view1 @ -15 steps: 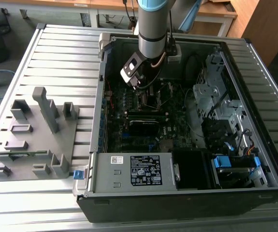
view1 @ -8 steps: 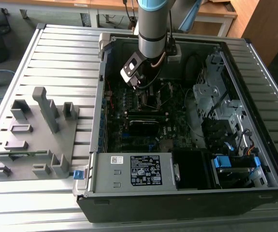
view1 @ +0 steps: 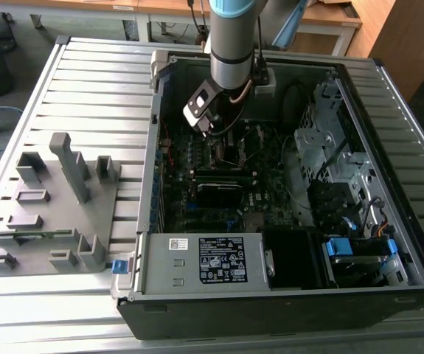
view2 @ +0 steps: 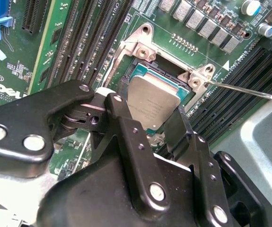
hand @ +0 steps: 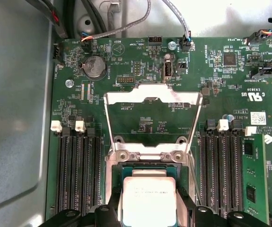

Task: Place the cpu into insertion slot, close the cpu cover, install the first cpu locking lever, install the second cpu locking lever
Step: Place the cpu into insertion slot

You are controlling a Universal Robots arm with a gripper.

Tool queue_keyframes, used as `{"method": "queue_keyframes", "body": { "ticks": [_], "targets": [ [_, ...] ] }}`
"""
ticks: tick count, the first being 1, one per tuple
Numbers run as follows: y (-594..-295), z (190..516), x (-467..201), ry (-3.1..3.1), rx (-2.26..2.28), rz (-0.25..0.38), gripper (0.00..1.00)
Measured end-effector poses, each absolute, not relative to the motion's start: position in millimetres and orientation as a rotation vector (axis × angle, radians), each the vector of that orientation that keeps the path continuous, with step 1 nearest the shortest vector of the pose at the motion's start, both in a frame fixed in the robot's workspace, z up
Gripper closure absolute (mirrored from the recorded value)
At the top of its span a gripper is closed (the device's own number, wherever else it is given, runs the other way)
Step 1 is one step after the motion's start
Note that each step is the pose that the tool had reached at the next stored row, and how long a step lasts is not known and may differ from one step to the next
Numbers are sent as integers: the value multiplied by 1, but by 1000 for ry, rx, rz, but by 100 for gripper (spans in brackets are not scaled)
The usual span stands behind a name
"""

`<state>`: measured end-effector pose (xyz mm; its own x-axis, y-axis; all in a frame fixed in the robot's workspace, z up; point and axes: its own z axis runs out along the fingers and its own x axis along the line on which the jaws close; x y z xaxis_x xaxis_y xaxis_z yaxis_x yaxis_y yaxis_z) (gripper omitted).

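Second wrist view has the gripper (view2: 147, 116) pinching the cpu (view2: 152, 97) by two opposite edges and holding it low over the insertion slot (view2: 147, 65); whether the chip touches the socket I cannot tell. In the first wrist view the cpu cover (hand: 121, 97) stands flipped open beyond the slot. I judge that the first step, placing, is in hand, and it calls for the chip to go down flat and square within the rim.
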<state>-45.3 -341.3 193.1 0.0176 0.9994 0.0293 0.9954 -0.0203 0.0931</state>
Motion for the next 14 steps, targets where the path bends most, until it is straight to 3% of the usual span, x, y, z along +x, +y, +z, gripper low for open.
{"method": "queue_keyframes", "body": {
  "ticks": [14],
  "targets": [
    [-341, 194, -46, 2166, 2208, 135, 46]
  ]
}}
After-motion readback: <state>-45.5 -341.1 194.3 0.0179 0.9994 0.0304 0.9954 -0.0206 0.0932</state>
